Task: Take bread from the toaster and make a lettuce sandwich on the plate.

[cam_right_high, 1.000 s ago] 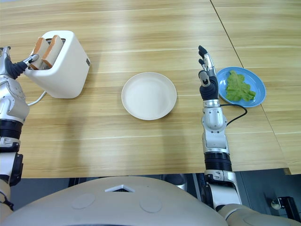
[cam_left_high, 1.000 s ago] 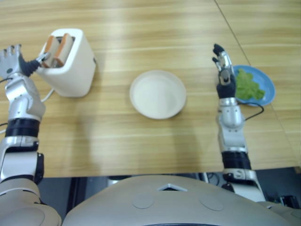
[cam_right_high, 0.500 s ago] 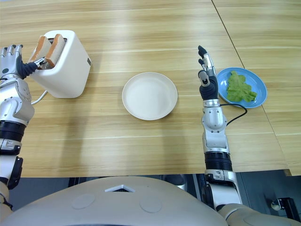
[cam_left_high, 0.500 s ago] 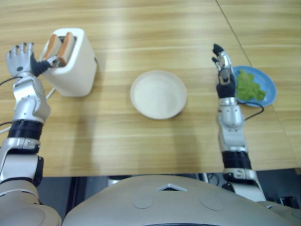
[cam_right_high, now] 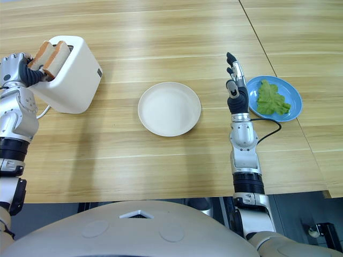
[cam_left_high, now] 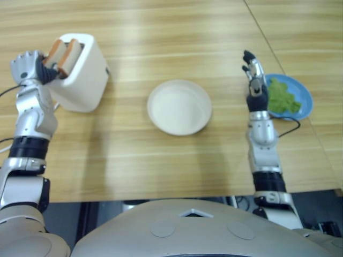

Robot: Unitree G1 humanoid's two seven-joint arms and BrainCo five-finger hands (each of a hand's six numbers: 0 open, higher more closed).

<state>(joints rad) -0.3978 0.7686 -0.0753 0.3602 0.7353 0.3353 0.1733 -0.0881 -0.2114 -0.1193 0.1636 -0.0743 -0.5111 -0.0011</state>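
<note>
A white toaster (cam_left_high: 83, 75) stands at the table's left with two bread slices (cam_left_high: 69, 52) sticking up from its slots. My left hand (cam_left_high: 28, 65) is at the toaster's left top corner, its fingers curled around the outer slice (cam_right_high: 41, 52). An empty white plate (cam_left_high: 179, 107) lies in the middle of the table. To the right of that plate my right hand (cam_left_high: 255, 80) is held upright with its fingers straight and holds nothing. Just to its right, green lettuce (cam_left_high: 281, 97) lies on a blue plate (cam_left_high: 306, 95).
A white cord (cam_right_high: 38, 112) leaves the toaster toward the table's left edge. A dark cable (cam_right_high: 268, 128) runs beside my right forearm. A seam (cam_right_high: 260, 40) in the wooden tabletop runs past the blue plate at the right.
My left hand has moved right to the toaster and its fingers have curled around the outer slice. The toaster has shifted slightly. The right arm has kept still.
</note>
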